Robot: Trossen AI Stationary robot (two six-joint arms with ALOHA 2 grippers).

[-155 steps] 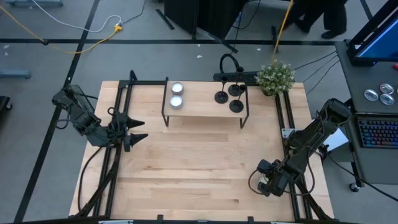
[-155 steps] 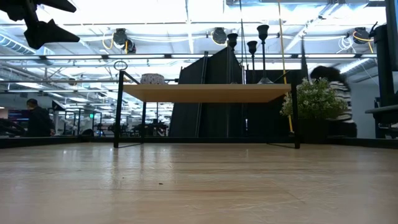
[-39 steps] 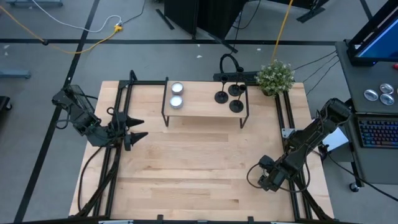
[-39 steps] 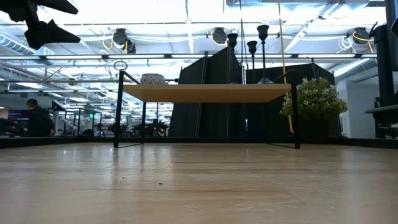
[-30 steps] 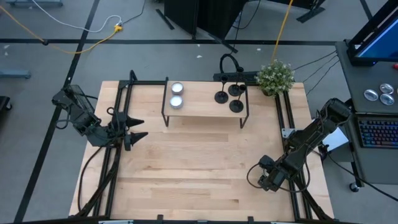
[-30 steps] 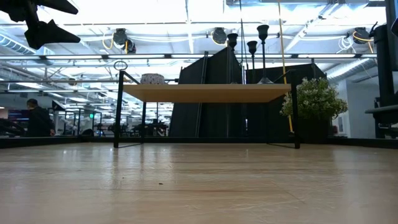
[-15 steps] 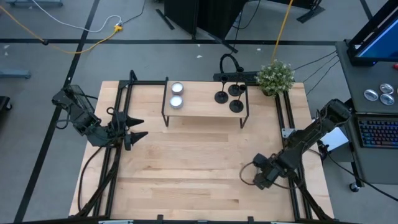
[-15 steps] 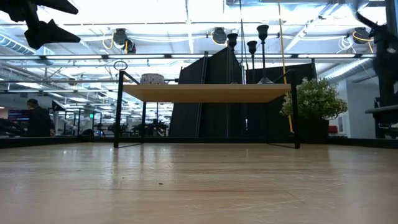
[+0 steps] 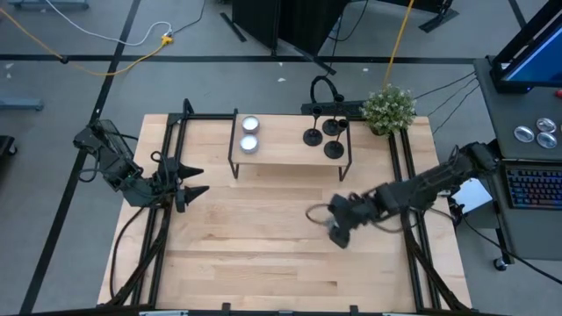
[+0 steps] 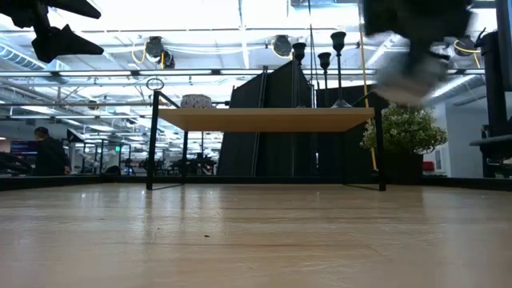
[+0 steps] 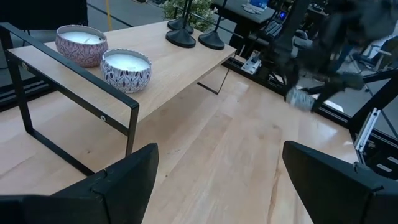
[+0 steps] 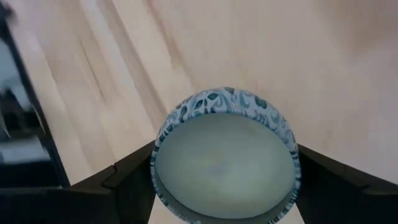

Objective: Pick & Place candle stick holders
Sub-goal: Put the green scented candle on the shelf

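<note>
Three black candle stick holders [image 9: 323,138] stand by their round bases on the right end of a small raised wooden shelf [image 9: 285,151]; they also show in the low view [image 10: 324,60] and the left wrist view [image 11: 196,37]. My right gripper [image 9: 339,231] is over the table's middle right, shut on a round candle tin [image 12: 225,165] with a blue-and-white patterned wall and pale wax. In the low view the right gripper [image 10: 408,48] is a blur in front of the shelf's right end. My left gripper [image 9: 195,183] waits open and empty at the table's left side. My right gripper pinches the candle tin by its round wall [image 12: 160,163] between its two fingers [image 12: 134,180], one on each opposite side. The tin is lifted clear of the table, its wax face toward the wrist camera.
Two patterned candle tins [image 9: 249,133] sit on the shelf's left end, also in the left wrist view [image 11: 126,68]. A small potted plant [image 9: 389,107] stands at the far right corner. Black rails [image 9: 167,175] run along both table sides. Bare wood [image 9: 263,228] lies in front of the shelf.
My right gripper has swept fast from the table's near right corner toward the left and far side, up toward the shelf, carrying the candle tin. My left arm has kept still.
</note>
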